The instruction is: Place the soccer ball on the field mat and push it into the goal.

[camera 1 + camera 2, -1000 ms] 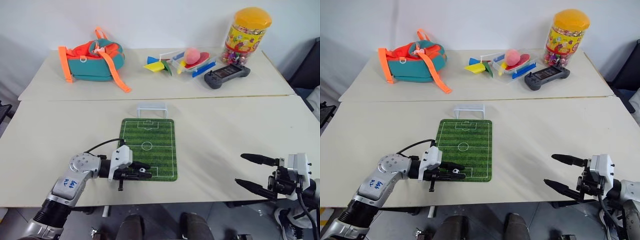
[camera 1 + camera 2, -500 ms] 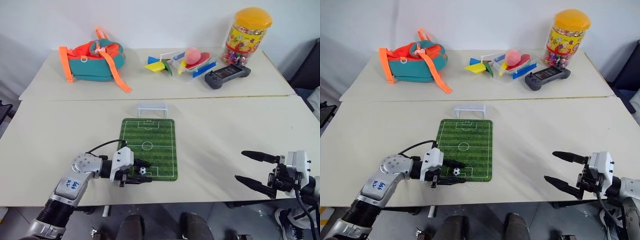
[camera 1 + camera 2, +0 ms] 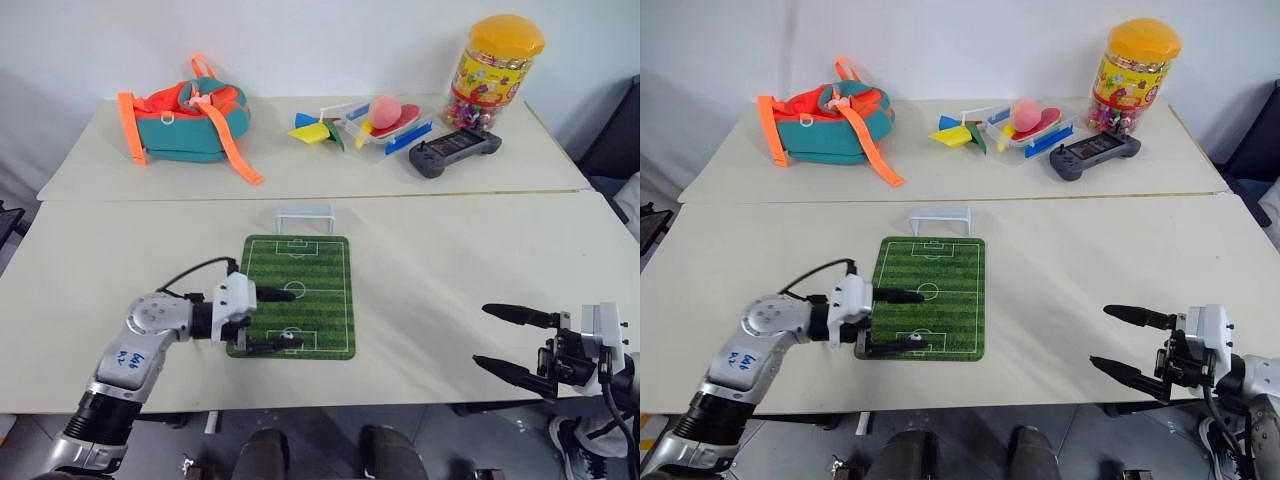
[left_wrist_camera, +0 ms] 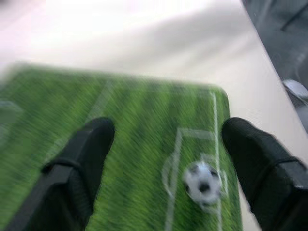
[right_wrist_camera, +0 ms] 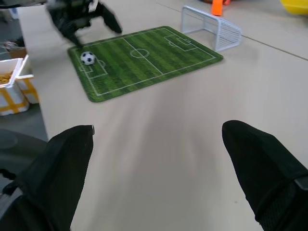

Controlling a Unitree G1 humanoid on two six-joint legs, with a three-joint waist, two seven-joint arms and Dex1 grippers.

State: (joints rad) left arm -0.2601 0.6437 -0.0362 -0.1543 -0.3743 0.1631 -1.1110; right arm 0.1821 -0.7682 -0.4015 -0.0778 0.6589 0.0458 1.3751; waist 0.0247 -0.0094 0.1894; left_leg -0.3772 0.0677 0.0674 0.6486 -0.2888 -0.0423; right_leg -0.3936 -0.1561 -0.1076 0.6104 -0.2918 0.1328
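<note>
The soccer ball [image 5: 87,58] lies free on the green field mat [image 3: 312,275], in the penalty box at the mat's near end. In the left wrist view the ball [image 4: 202,182] rests on the grass print between and below the two black fingers. My left gripper [image 3: 287,318] hovers open over the mat's near left corner, pointing right and holding nothing. The white goal [image 3: 304,217] stands just past the mat's far end. My right gripper [image 3: 483,335] is open and empty over bare table at the near right, far from the mat.
On the far table are a teal and orange backpack [image 3: 185,118], a clear tray [image 3: 372,132] with a pink ball, a grey game controller [image 3: 453,150] and a tall jar [image 3: 490,70] with a yellow lid. A seam runs between the two tables behind the goal.
My left gripper opened, let the soccer ball go onto the mat, and rose above it. The right arm stayed where it was.
</note>
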